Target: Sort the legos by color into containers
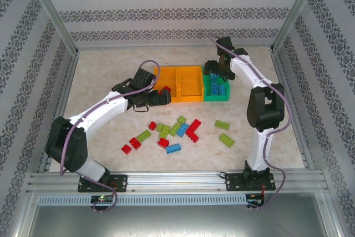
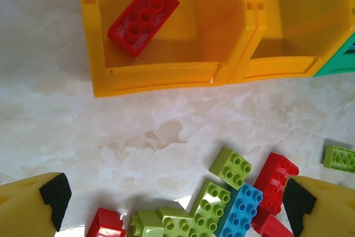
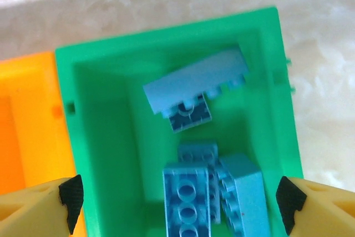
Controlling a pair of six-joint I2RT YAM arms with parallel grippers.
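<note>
Your right gripper (image 3: 179, 198) hangs spread wide with nothing between its fingers, directly above the green rectangular plastic bin (image 3: 166, 40) at the right end of the row of three joined bins. Under it lie several blue studded plastic bricks (image 3: 187, 192), with a tilted blue brick (image 3: 194, 84) leaning toward the bin's far wall. When you move it, lift straight up first, so no fingertip catches the rim.

Your left gripper (image 2: 177, 209) is also released and empty. It is on the near side of the row, just short of the left orange rectangular plastic bin (image 2: 161, 76), which holds one red studded plastic brick (image 2: 143, 16). Loose bricks crowd the pale marbled table (image 2: 66, 115) below it. The lime green brick (image 2: 230, 166) nearest the row looks like the cleanest grasp: come down square and close across its short sides. It probably belongs in the middle orange bin (image 2: 288, 62). Leave the loose blue brick (image 2: 241, 209) and the loose red brick (image 2: 275, 175) for later. They touch, so closing on either risks dragging the other.
</note>
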